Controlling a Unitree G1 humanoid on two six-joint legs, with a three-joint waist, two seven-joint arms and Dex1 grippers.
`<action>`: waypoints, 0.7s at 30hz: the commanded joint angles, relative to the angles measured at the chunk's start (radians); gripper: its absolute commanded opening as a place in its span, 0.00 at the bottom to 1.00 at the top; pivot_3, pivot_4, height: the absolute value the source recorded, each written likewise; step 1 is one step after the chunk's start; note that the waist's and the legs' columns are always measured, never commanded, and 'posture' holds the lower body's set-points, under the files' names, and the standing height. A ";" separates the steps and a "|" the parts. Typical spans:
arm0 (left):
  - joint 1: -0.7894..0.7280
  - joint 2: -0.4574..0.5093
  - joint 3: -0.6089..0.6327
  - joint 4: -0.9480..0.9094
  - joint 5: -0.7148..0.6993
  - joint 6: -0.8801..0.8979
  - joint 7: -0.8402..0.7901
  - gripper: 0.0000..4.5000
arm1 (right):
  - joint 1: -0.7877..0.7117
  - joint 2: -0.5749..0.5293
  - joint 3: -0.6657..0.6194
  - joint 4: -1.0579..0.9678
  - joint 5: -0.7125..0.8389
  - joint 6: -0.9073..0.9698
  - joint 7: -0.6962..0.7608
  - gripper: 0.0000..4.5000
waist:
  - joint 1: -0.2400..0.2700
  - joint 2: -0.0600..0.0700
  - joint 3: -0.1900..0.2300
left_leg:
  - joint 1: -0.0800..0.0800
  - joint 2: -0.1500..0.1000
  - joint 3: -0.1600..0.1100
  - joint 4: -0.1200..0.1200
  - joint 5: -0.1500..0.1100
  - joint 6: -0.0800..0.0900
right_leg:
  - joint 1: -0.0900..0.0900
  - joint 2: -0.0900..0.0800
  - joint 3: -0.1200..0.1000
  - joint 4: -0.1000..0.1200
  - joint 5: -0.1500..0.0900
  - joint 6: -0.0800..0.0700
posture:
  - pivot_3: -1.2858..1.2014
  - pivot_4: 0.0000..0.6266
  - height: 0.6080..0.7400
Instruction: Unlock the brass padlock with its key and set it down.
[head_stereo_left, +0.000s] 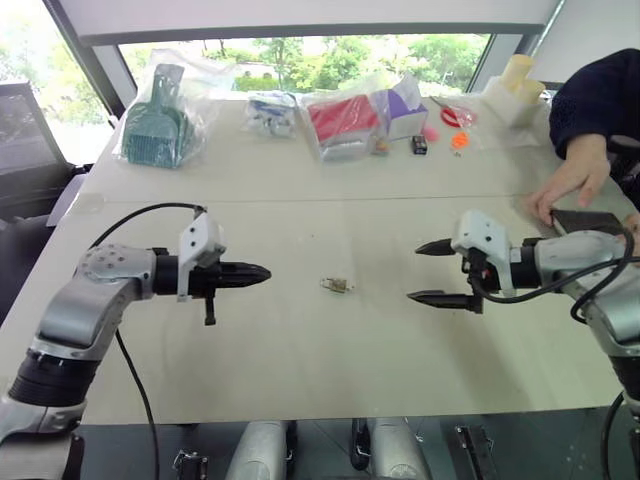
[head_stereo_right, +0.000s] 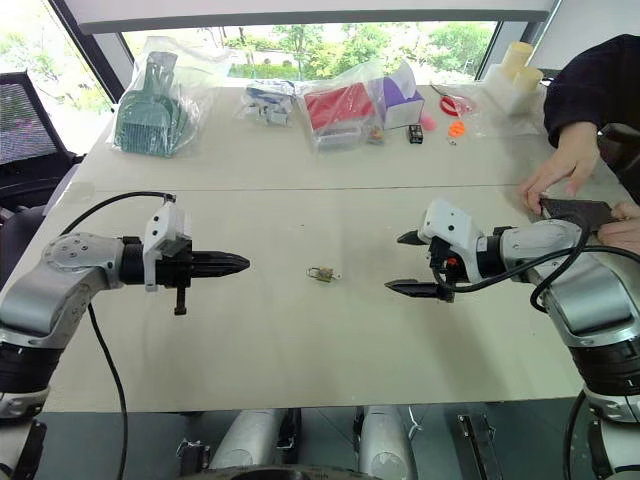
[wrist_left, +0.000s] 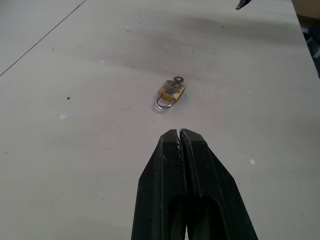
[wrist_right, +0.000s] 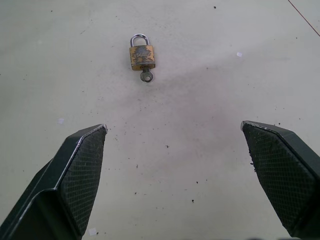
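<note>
From the head, the brass padlock (head_stereo_left: 337, 285) lies on the table (head_stereo_left: 300, 350) between the left gripper (head_stereo_left: 262, 272) at nine o'clock, fingers together, and the right gripper (head_stereo_left: 423, 272) at three o'clock, fingers apart; both wrist views show the key (wrist_right: 146, 76) in the padlock's base.
</note>
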 joint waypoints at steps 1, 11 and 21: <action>-0.015 0.014 0.006 -0.015 -0.016 -0.006 -0.028 0.00 | -0.015 -0.007 -0.010 -0.037 0.010 -0.002 -0.001 0.99 | 0.000 0.000 0.000 | 0.000 0.000 0.000 0.000 0.000 0.000 | 0.000 0.000 0.000 0.000 0.000 0.000 | 0.52 0.24 1.00; -0.022 0.013 0.008 -0.006 -0.007 -0.015 -0.043 0.00 | 0.018 0.001 -0.019 -0.105 0.033 0.037 -0.030 0.99 | 0.000 0.000 0.000 | 0.000 0.000 0.000 0.000 0.000 0.000 | 0.000 0.000 0.000 0.000 0.000 0.000 | 0.52 0.24 1.00; -0.012 0.035 0.027 0.008 -0.008 -0.016 -0.056 0.00 | 0.035 0.090 0.003 -0.175 0.054 0.076 -0.125 0.99 | 0.000 0.000 0.000 | 0.000 0.000 0.000 0.000 0.000 0.000 | 0.000 0.000 0.000 0.001 0.000 0.000 | 0.52 0.24 1.00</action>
